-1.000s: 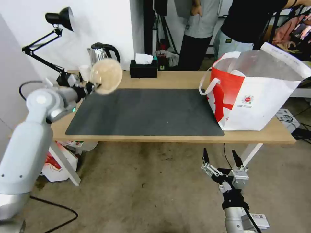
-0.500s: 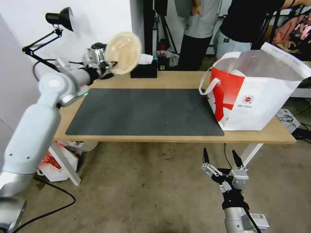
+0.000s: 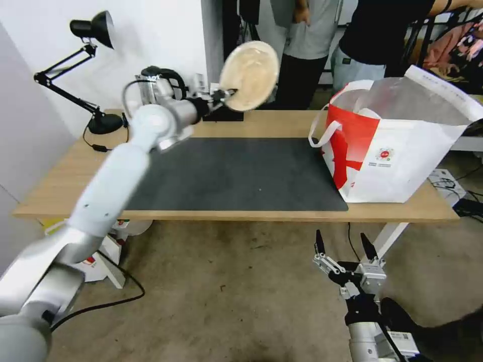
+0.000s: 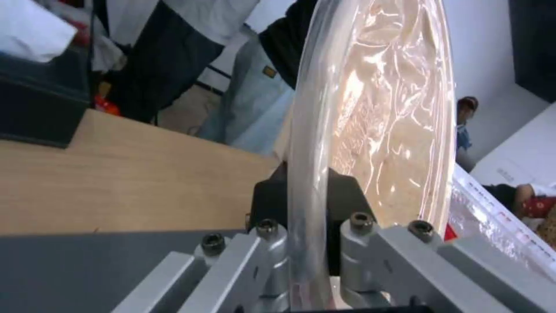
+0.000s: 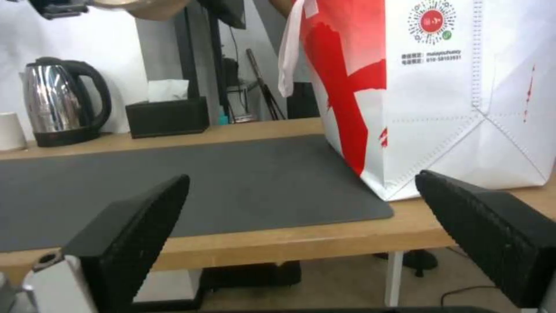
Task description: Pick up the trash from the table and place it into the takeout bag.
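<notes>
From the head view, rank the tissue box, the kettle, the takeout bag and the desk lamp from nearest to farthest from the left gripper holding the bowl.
1. tissue box, just below the left gripper
2. kettle, to its left
3. takeout bag, at the table's right end
4. desk lamp, far left

Left arm (image 3: pixel 108 191): pale grey-white rounded shell links, silver joint bands, black wrist section, thin dark cable looped near the wrist. Left gripper (image 4: pixel 307 204): silver linkage bars with dark hex-socket screws, black pads. Right gripper (image 3: pixel 346 246): black tapered fingers (ribbed inner faces), silver knuckle blocks, black wrist, white label below.
</notes>
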`<state>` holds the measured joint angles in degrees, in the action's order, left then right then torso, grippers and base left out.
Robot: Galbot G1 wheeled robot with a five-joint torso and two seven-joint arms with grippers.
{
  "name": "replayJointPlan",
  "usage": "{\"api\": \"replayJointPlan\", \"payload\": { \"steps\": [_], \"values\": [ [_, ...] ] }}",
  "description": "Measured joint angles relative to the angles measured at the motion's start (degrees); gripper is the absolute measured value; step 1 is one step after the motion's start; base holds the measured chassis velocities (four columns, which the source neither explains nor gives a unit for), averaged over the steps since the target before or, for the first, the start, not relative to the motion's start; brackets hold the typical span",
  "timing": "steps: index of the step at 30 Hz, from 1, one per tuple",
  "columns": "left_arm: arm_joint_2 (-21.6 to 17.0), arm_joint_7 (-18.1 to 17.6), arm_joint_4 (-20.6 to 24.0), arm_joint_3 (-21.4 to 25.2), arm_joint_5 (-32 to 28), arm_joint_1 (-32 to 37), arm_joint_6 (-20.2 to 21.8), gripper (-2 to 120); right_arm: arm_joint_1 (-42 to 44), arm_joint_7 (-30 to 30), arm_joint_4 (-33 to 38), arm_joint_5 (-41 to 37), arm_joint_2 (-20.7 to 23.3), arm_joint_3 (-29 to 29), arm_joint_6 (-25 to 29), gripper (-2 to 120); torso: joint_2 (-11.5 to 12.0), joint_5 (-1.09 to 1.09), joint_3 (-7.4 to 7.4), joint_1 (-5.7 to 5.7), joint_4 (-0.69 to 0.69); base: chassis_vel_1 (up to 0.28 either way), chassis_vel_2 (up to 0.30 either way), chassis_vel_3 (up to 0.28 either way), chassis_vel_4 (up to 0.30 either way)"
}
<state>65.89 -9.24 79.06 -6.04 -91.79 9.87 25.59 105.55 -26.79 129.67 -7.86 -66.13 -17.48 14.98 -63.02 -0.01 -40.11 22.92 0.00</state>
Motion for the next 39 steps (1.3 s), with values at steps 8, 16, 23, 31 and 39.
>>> {"api": "replayJointPlan", "payload": {
  "steps": [8, 16, 23, 31, 39],
  "values": [
    [2.0, 7.2, -8.5, -8.0, 2.1, -5.8, -3.5, 4, 0.0, 0.0, 0.0, 0.0, 0.0, 0.0, 0.0, 100, 0.0, 0.01, 0.0, 0.0, 0.0, 0.0, 0.0, 0.0, 0.0],
    [5.3, 12.6, -15.2, -12.5, 2.7, -11.1, -6.7, 4, 0.0, 0.0, 0.0, 0.0, 0.0, 0.0, 0.0, 100, 0.0, 0.0, 0.01, 0.0, 0.0, 0.0, 0.0, 0.0, 0.0],
    [9.9, 19.1, -23.4, -16.3, 3.2, -16.4, -9.1, 4, 0.0, 0.0, 0.0, 0.0, 0.0, 0.0, 0.0, 100, 0.0, 0.0, 0.0, 0.0, 0.0, 0.0, 0.0, 0.0, 0.0],
    [15.1, 22.7, -30.8, -18.3, 3.2, -20.3, -11.0, 4, 0.0, 0.0, 0.0, 0.0, 0.0, 0.0, 0.0, 100, 0.0, 0.0, 0.0, 0.01, -0.01, 0.0, 0.0, 0.0, 0.0],
    [21.2, 25.1, -34.7, -21.5, 2.4, -23.5, -13.8, 4, 0.0, 0.0, 0.0, 0.0, 0.0, 0.0, 0.0, 100, 0.0, 0.0, 0.0, 0.0, 0.0, 0.0, 0.0, 0.0, 0.0]
  ]
}}
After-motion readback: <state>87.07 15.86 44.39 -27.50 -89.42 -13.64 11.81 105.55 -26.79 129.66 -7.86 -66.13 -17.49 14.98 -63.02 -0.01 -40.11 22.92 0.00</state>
